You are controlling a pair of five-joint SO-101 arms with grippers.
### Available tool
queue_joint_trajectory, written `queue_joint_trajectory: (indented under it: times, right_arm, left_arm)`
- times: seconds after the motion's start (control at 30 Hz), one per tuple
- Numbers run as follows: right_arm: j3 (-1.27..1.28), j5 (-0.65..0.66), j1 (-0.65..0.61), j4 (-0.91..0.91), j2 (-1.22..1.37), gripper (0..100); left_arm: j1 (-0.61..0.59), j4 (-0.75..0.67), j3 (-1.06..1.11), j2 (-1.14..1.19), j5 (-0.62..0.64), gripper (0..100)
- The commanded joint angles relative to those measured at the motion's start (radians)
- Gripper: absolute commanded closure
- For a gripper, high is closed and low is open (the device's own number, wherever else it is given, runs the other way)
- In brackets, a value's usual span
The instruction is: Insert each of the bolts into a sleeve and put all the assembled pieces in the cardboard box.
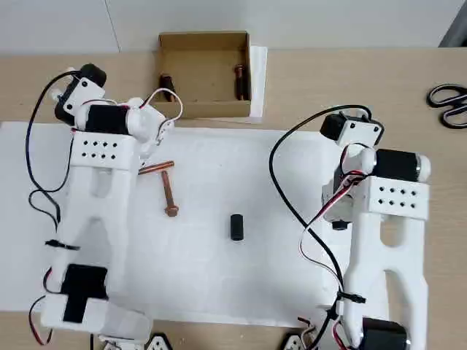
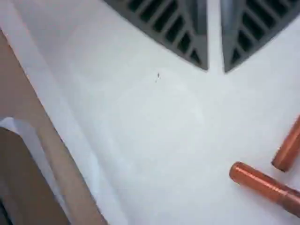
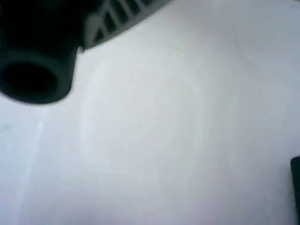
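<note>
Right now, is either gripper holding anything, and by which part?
The right gripper holds a black sleeve by its side wall, open end free. The left gripper is nearly closed and empty.

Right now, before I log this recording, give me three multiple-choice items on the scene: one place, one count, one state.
1. Where does the loose black sleeve lie?
A) on bare wood
B) on the white sheet
C) on the floor
2. How many copper bolts lie loose on that sheet?
A) one
B) two
C) four
3. The cardboard box is:
A) empty
B) closed by a lid
C) open, with pieces inside
Key: 1 B, white sheet lies all around the sleeve; 2 B, two bare bolts lie close together; 3 C, the high view looks straight into the box at two pieces by its side walls.
</note>
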Motion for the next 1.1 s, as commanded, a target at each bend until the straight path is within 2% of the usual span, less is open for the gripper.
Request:
queue_joint_trajectory:
  times: [0.0,0.2,0.37,0.53,0.63,1.07]
  right_arm:
    - [-0.003,0.014,-0.007,-0.016,-0.033,99.5]
    - [-0.003,0.021,-0.007,-0.015,-0.031,99.5]
    - [-0.003,0.095,-0.007,-0.013,-0.031,99.5]
    - [-0.003,0.092,-0.008,-0.019,-0.03,99.5]
    - [-0.003,0.091,-0.007,-0.028,-0.015,99.5]
    - [-0.032,0.092,-0.007,-0.031,0.091,99.5]
  left_arm:
    - [-0.006,-0.035,-0.002,0.051,0.012,99]
    - [-0.005,-0.035,-0.002,0.224,0.018,99]
    - [-0.006,-0.038,-0.007,0.316,0.089,99]
    - [-0.005,-0.098,-0.007,0.339,0.098,85]
    - [-0.006,-0.132,-0.007,0.339,0.144,78]
    - [-0.066,-0.163,-0.004,0.348,0.224,80]
